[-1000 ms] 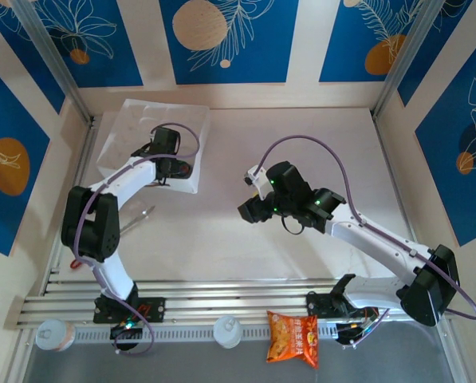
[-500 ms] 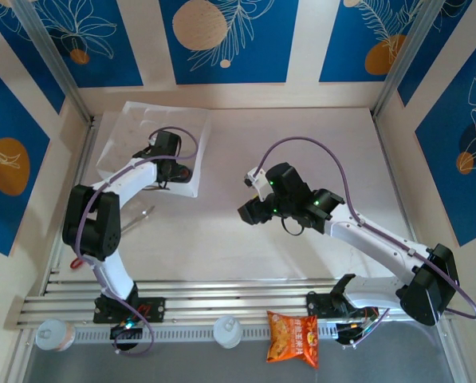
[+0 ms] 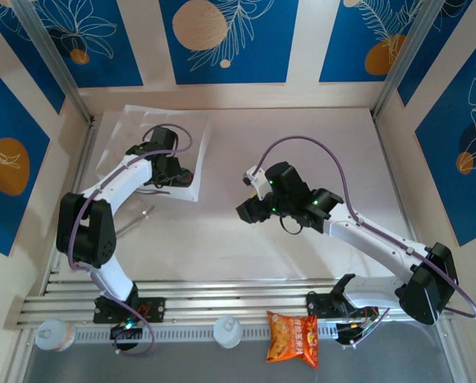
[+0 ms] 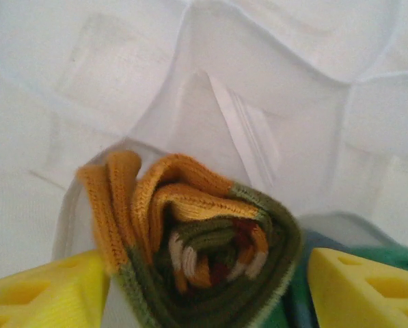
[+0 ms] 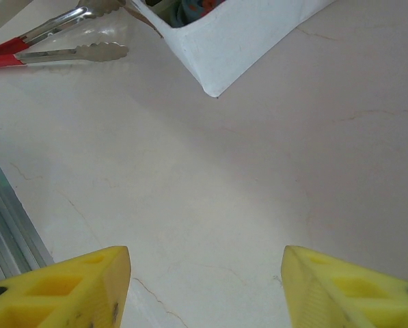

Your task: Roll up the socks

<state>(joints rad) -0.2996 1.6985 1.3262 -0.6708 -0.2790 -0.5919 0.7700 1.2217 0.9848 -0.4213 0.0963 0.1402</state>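
Two socks (image 4: 210,225), wound into one tight roll, sit in a compartment of the white tray (image 4: 272,61). The olive-brown one is outermost, and a separate blue-green roll (image 4: 388,257) peeks out on one side. My left gripper (image 4: 205,277) brackets the roll with its jaws set wide, a fingertip on either flank. Whether a pad brushes the fabric I cannot quite tell from so close. To let go cleanly, I reckon I should rise straight up with the jaws apart, so no loose knit catches and unwinds. The compartment walls stand close around the roll, so sideways moves look poor; above is free. My right gripper (image 5: 204,287) hangs wide and empty over bare table (image 5: 210,178). The tray's corner and the tongs (image 5: 60,41) lie well ahead of it, and there is plenty of room between my two arms.
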